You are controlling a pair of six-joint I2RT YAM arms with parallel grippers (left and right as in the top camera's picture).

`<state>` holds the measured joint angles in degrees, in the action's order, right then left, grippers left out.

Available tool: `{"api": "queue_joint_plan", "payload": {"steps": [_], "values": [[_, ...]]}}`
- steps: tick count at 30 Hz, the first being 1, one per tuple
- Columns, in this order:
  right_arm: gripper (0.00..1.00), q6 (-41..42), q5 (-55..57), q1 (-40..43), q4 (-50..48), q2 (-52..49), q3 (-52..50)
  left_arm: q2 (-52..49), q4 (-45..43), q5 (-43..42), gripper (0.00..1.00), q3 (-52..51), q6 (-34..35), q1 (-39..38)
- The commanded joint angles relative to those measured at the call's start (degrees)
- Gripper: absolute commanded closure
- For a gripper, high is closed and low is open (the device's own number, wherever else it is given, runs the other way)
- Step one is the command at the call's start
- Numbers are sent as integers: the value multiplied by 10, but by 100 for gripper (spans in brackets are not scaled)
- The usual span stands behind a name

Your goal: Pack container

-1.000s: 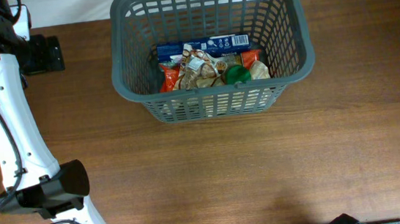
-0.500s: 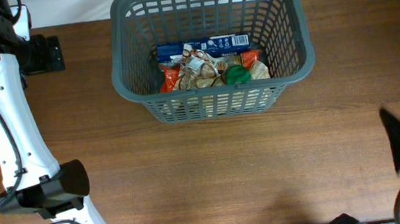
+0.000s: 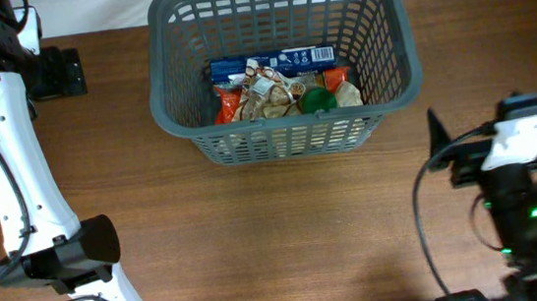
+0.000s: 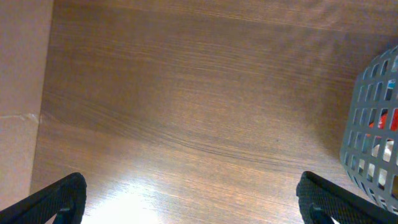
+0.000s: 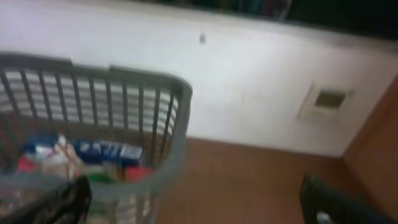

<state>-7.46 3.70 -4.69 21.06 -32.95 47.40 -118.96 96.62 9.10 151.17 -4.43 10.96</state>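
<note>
The container (image 3: pixel 285 119) is a large dark grey slotted basket at the back middle of the wooden table. Inside lie a blue packet (image 3: pixel 275 63), orange snack bags (image 3: pixel 232 103) and a green lid (image 3: pixel 318 99). My left gripper (image 3: pixel 61 72) sits far left of the container, open and empty over bare wood (image 4: pixel 193 199); the container's corner (image 4: pixel 373 137) shows at that view's right edge. My right gripper (image 3: pixel 441 142) is right of the container's front corner, open and empty (image 5: pixel 199 199), facing the blurred container (image 5: pixel 124 124).
The table's left edge (image 4: pixel 46 93) runs close to my left gripper. A white wall (image 5: pixel 249 93) with a small plate (image 5: pixel 329 98) stands behind the table. The white left arm (image 3: pixel 16 195) crosses the table's left side.
My right arm has swung in from the right edge, leftward and toward the container. The left arm and the container's contents have not moved.
</note>
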Motion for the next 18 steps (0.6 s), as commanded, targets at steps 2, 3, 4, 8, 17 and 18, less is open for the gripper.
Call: {"api": "queue_joint_plan", "payload": {"steps": [2,3,4,8,17,18], "values": [[1,4,-81,37,-104,94,-179,9,0,4,1,-1,8,2],[1,4,-86,36,-127,131,-232,9,0,4,1,-1,8,2],[1,4,-94,36,-134,152,-256,9,0,4,1,-1,8,2],[1,4,-109,36,-138,232,-324,9,0,4,1,-1,8,2],[1,4,-110,36,-109,328,-383,9,0,4,1,-1,8,2],[1,4,-111,35,-110,328,-388,9,0,4,1,-1,8,2]]}}
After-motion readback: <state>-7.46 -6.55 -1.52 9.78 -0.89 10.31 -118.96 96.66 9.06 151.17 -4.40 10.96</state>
